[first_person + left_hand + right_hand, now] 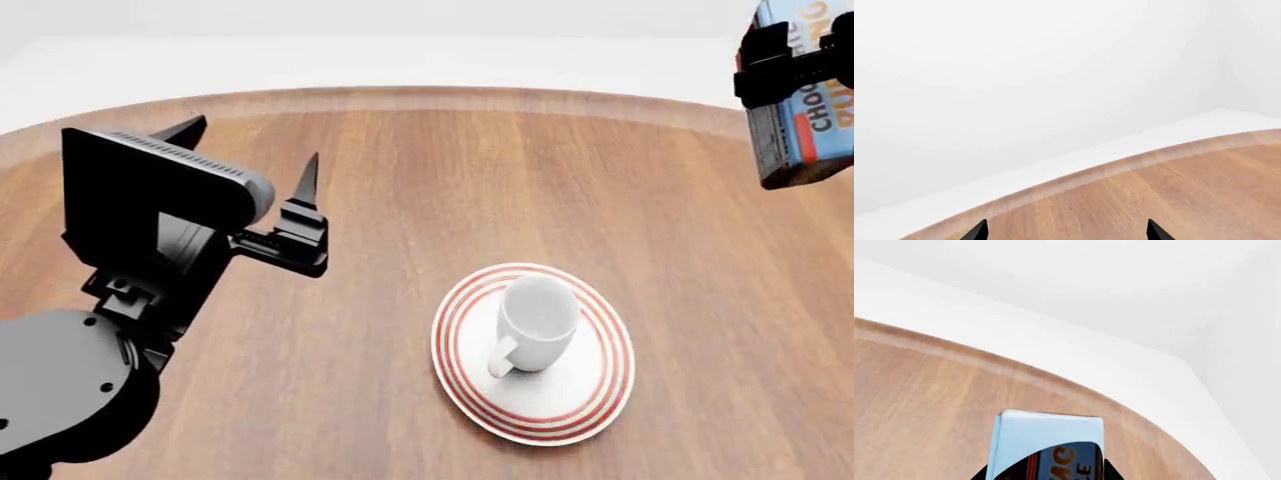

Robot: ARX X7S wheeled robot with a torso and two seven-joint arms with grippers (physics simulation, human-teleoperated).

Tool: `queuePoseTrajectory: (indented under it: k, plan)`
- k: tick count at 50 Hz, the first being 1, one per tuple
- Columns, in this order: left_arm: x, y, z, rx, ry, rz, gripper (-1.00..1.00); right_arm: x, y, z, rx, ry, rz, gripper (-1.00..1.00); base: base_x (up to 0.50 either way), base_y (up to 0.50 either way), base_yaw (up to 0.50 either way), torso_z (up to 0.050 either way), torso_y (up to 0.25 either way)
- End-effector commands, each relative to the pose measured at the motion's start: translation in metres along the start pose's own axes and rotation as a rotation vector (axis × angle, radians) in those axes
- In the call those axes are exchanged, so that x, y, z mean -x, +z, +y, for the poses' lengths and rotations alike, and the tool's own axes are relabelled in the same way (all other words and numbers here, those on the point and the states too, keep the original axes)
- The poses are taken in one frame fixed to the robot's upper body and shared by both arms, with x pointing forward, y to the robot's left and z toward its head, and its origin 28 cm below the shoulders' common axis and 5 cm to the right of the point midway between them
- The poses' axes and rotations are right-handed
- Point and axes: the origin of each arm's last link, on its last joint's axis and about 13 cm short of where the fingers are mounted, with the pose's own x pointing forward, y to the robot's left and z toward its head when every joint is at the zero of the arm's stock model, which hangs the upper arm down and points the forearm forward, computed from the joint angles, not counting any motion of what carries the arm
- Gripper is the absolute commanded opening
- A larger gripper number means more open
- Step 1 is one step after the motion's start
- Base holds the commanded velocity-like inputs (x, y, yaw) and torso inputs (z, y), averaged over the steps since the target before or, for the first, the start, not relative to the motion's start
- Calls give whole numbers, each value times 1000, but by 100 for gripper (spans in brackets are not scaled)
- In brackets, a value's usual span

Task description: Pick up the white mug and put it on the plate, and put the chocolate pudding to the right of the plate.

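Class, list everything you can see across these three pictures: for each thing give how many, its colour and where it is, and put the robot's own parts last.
Table: one, brown wood with a paler rim, under everything.
Plate: one, white with red rings, on the table right of centre.
Mug: one, plain white, standing on the plate, handle toward the camera.
Pudding carton: one, light blue and dark brown with orange lettering, held in the air at far right, above the table.
Walls: white, behind the table.
Left claw: one, black, open and holding nothing, over the table's left side.
Right claw: one, black, shut on the pudding carton.
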Motion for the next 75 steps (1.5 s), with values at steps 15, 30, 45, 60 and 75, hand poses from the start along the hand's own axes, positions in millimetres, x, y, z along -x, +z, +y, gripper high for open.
queuePoseTrajectory:
  k: [15,30,45,60,75]
  plan:
    - [-4,-1,-3,-3,-28,-23,100,-32,-32,0,-57,-15,208,-100,0,0,0,0,0]
    - [-5,-2,-5,-3,-34,-16,100,-27,-76,6,-36,127,305,-100,0,0,0,0,0]
    - [-5,-3,-6,-3,-45,-11,100,-26,-94,12,-42,162,344,-100,0,0,0,0,0]
    - [-4,-4,-7,-2,-46,-8,100,-28,-109,15,-49,169,367,-100,0,0,0,0,0]
    - [-5,-6,-8,-4,-49,-4,100,-27,-128,16,-115,161,365,-100,0,0,0,0,1]
